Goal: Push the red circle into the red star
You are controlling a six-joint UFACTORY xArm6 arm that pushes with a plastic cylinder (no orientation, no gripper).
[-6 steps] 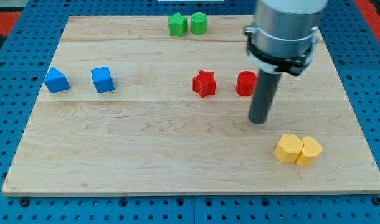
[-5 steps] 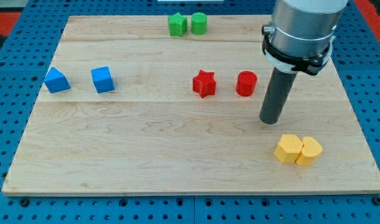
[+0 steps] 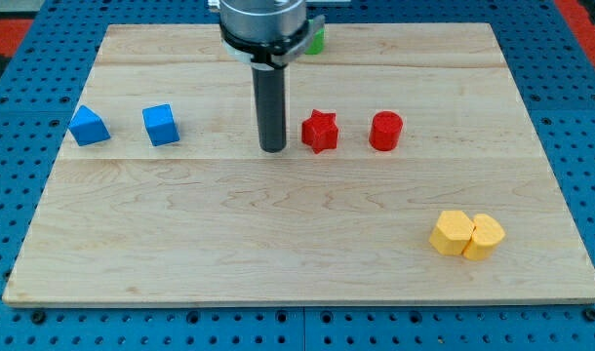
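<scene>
The red circle (image 3: 385, 131) sits on the wooden board, right of centre. The red star (image 3: 319, 131) lies to its left, with a gap of bare wood between them. My tip (image 3: 272, 149) rests on the board just left of the red star, close to it but apart, on the side away from the circle. The rod rises from the tip toward the view's top.
Two blue blocks (image 3: 89, 127) (image 3: 161, 125) lie at the view's left. A green block (image 3: 317, 41) peeks out behind the arm at the top edge. Two yellow blocks (image 3: 453, 233) (image 3: 485, 237) touch each other at the lower right. The board's edge (image 3: 297, 300) runs along the bottom.
My tip has swept from right of and below the red circle across to the left of the red star. No block has moved. The arm now hides the green star.
</scene>
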